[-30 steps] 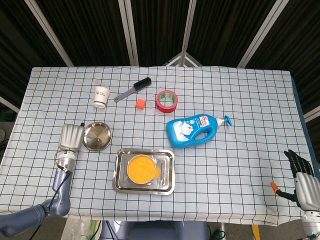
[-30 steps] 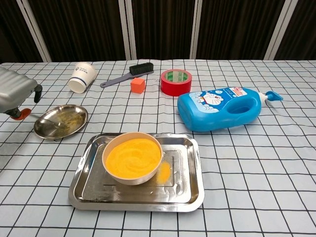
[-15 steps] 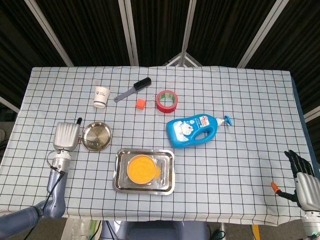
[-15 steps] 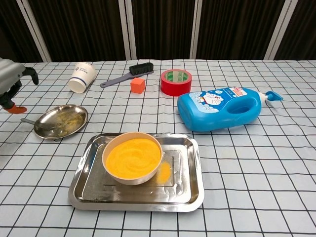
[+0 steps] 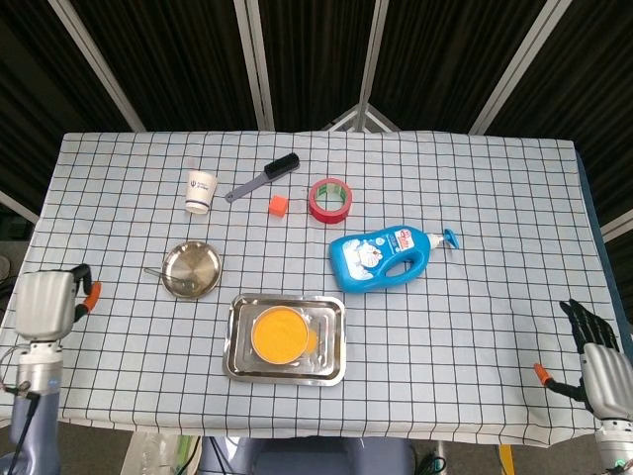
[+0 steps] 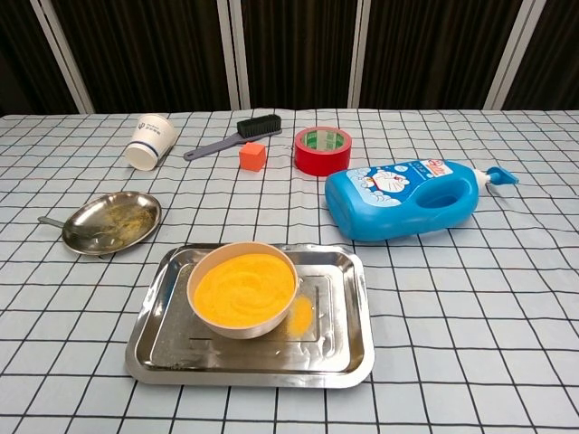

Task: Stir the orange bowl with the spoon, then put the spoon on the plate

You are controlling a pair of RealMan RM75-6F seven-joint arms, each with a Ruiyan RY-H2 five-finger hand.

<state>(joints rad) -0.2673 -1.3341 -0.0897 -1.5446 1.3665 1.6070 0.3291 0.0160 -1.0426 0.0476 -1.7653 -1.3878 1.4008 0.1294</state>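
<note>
With my left hand (image 5: 45, 305) well clear, its fingers mostly hidden so I can't tell their state, my worry is the spoon (image 6: 68, 228), resting in the plate (image 6: 136, 206) with its handle overhanging the rim, tipping off if bumped

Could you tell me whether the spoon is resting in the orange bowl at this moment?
No, the spoon lies on the round metal plate, left of the orange bowl.
</note>
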